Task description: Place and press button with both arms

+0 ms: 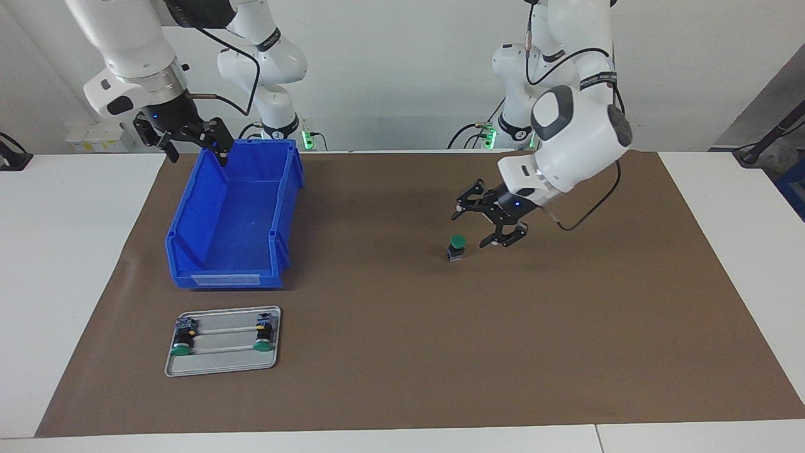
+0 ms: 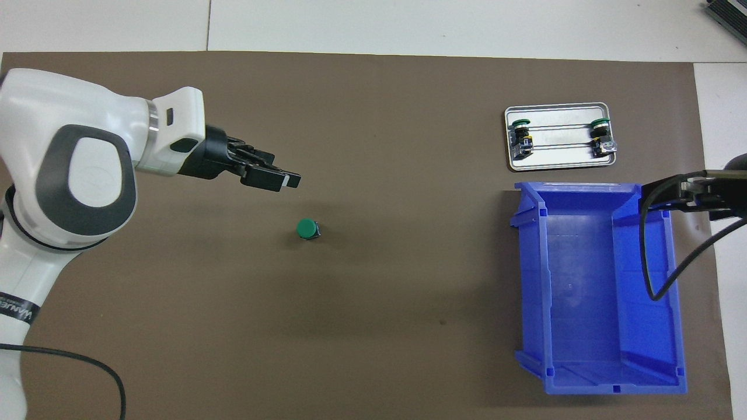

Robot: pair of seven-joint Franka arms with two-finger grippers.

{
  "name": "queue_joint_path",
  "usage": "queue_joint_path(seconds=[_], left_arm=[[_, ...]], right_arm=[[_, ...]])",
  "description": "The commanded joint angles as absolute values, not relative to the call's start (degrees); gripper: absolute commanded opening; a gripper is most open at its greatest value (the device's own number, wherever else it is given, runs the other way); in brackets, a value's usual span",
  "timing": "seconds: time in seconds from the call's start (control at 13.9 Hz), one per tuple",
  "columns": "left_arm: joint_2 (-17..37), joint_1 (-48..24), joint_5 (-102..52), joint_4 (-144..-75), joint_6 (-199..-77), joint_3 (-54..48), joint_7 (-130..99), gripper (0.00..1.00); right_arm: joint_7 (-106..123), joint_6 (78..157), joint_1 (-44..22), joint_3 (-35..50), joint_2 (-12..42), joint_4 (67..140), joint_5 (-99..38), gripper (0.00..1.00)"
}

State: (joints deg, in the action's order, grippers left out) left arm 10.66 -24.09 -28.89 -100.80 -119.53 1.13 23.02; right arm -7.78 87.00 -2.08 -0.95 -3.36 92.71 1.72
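The button (image 1: 456, 246) stands upright on the brown mat near the middle, green cap up; it also shows in the overhead view (image 2: 307, 228). My left gripper (image 1: 481, 223) is open and empty. It hangs well above the mat just beside the button, toward the left arm's end, without touching it; it also shows in the overhead view (image 2: 280, 177). My right gripper (image 1: 195, 150) is open and empty, raised over the end of the blue bin (image 1: 239, 214) farthest from the robots. Only its tips (image 2: 653, 198) show in the overhead view.
The blue bin (image 2: 583, 291) is empty and lies toward the right arm's end. A small metal tray (image 1: 223, 360) lies farther from the robots than the bin and holds two more green-capped buttons (image 1: 183, 340) (image 1: 263, 336). The tray also shows in the overhead view (image 2: 560, 158).
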Motion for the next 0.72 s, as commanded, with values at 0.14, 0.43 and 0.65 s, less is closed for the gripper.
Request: queue_joint_path(seconds=[0.14,0.43,0.65], left_arm=[[9.6,-30.6,-13.1,-103.7,-122.3,2.1,8.0,0.8],[5.7,-31.6,-10.3,-112.1,-122.7,2.0,4.7,0.43],[4.7,-31.6,-10.0,-114.8,-123.0,2.0,3.1,0.1]], right_arm=[[-7.7,87.8,-2.5,-1.6,-4.4,93.7,0.9,1.0],[-7.7,87.8,-2.5,-1.6,-4.4,93.7,0.9,1.0],[-7.7,87.8,-2.5,-1.6,-4.4,93.7,0.9,1.0]])
